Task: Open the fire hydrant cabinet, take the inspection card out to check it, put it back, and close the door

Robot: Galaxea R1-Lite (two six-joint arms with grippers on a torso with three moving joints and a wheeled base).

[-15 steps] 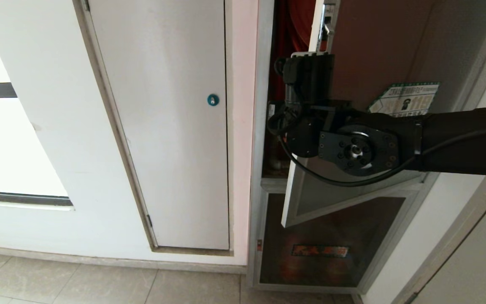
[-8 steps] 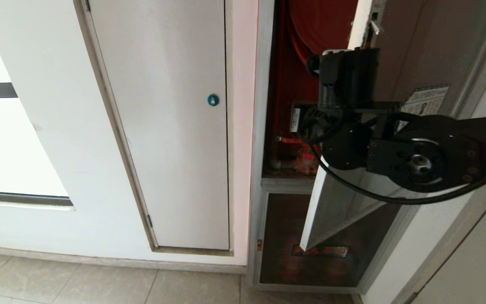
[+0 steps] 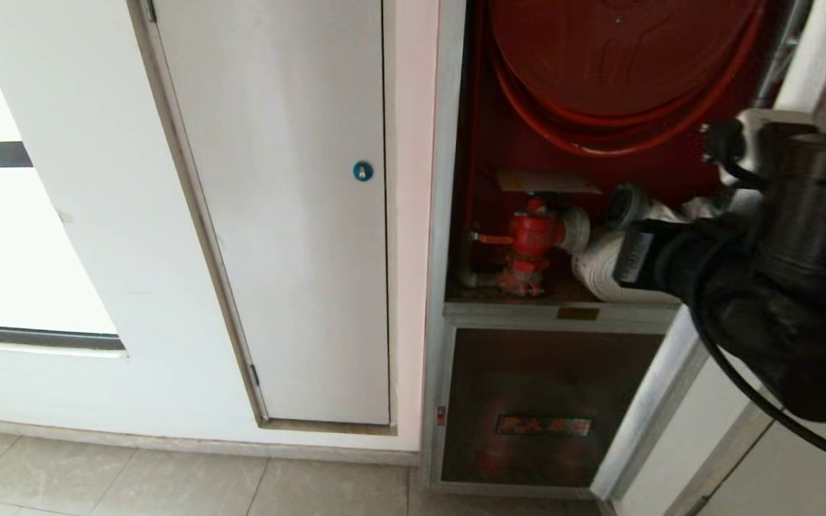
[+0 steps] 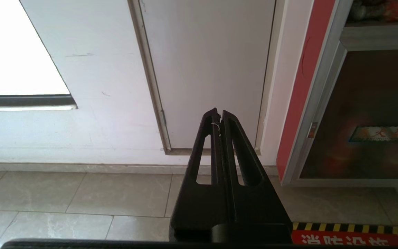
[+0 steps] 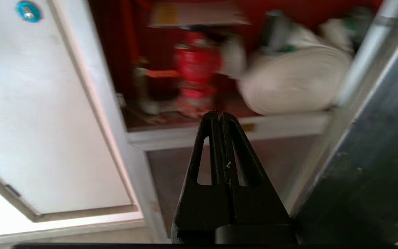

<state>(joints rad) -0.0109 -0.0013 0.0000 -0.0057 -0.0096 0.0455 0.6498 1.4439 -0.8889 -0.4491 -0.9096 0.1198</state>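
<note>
With the door swung wide, the right claw, shut and empty, faces the fire hydrant cabinet interior; a card lies on top of the red valve.

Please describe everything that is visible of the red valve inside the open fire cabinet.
The red valve stands upright in the lower part of the cabinet's red interior, below the red hose reel and a flat card-like sheet. It looks like painted metal, with a rounded body and a thin handle pointing towards the left frame. A pale coupling on its right side sits beside the white rolled hose. Its base sits on a grey pipe near the shelf. No gripper touches it.
</note>
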